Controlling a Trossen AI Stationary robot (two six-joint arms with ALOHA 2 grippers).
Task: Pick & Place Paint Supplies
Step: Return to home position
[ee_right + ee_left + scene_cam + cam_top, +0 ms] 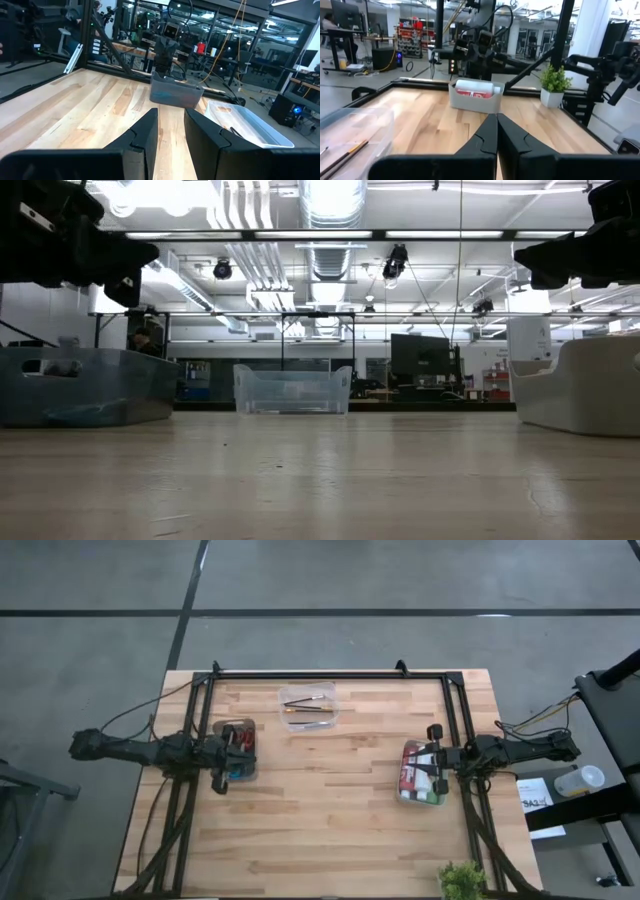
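The paint bottles (pixel 419 780), red, green and white, lie in a white bin (pixel 404 752) near the table's right edge; the left wrist view shows a red-labelled bottle (pixel 474 92) in that bin (pixel 473 102). Thin brushes (pixel 308 707) lie in a clear bin (pixel 308 690) at the far middle; a brush (pixel 342 156) shows through its wall. My left gripper (pixel 243 752) (pixel 496 131) is shut and hangs above a grey bin (pixel 238 724) at the left. My right gripper (pixel 425 762) (pixel 170 131) is open above the white bin.
The grey bin (pixel 175 94) holds red items (pixel 240 736). A black frame (pixel 330 674) runs along the table's far and side edges. A small potted plant (pixel 462 881) stands at the near right corner. Bare wood (pixel 330 810) spans the middle and near part of the table.
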